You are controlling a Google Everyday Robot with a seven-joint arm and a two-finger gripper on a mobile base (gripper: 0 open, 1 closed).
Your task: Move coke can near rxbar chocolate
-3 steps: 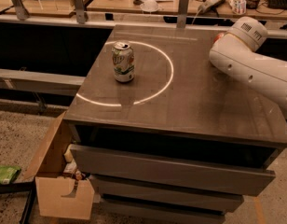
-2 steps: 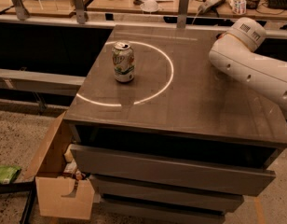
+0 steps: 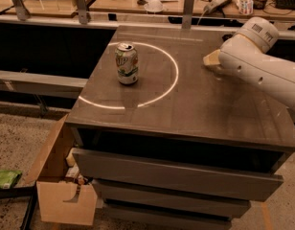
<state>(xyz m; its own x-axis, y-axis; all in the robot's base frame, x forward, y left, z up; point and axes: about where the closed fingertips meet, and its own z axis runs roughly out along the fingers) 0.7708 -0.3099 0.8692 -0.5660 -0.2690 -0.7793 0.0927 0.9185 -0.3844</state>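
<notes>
You can see only a little of the gripper here: a white arm link (image 3: pixel 262 66) reaches in over the far right part of the worktop (image 3: pixel 195 104) and leaves past the right edge, so you cannot tell how wide the pincer stands or whether it holds anything. Neither the coke can nor the rxbar chocolate shows in your view. What you do have is a green-and-white can (image 3: pixel 127 63), upright toward the far left corner, standing inside a bright ring of light (image 3: pixel 175 75) and well apart from the arm. A small tan gripper finger peeks out just beside the arm link, near the right edge. Below the near edge sit grey drawers (image 3: pixel 176 174).
</notes>
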